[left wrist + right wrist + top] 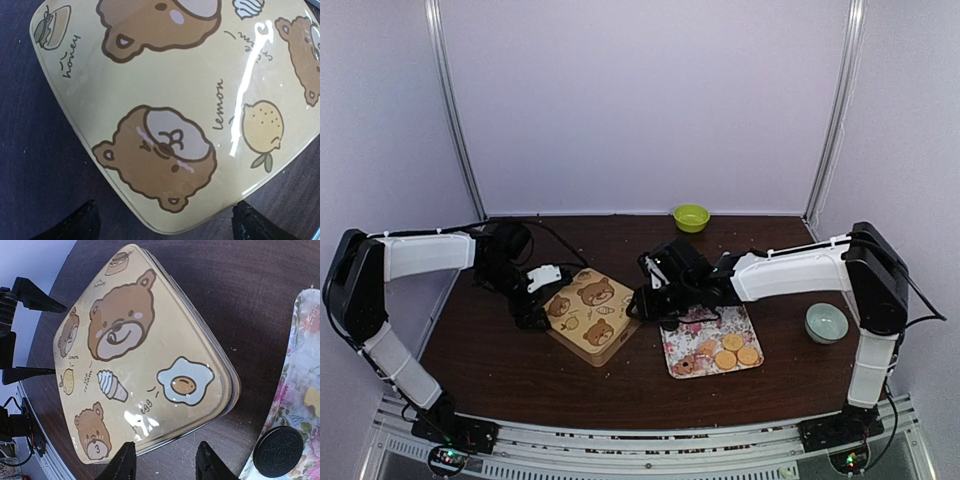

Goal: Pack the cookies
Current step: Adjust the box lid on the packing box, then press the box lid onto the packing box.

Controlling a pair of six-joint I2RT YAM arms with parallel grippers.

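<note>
Nearest on the dark table (500, 370), right of centre, lies a floral tray (695, 325). Most of the cookies (728, 352) in view sit on its near half: several round golden ones grouped together, with a pinkish one and a darker one at the near left corner. In the right wrist view a round black sandwich cookie (278, 451) lies at the tray's edge. Just left of the tray, apart from it, is a square yellow tin (588, 312) printed with bears, a lemon and a fried egg, turned so that its corners point near and far. The left gripper (165, 226) is at the tin's left corner with its fingers spread wide on either side of that corner, and it clamps nothing. The right gripper (165, 465) hangs low between tin and tray, just off the tin's right edge, with its two fingers partly apart and only table and the tin's rim showing between them. Farther right, near the right arm, stands a pale grey-green bowl (826, 322). A small lime-green bowl (691, 217) sits at the far edge against the back wall.
</note>
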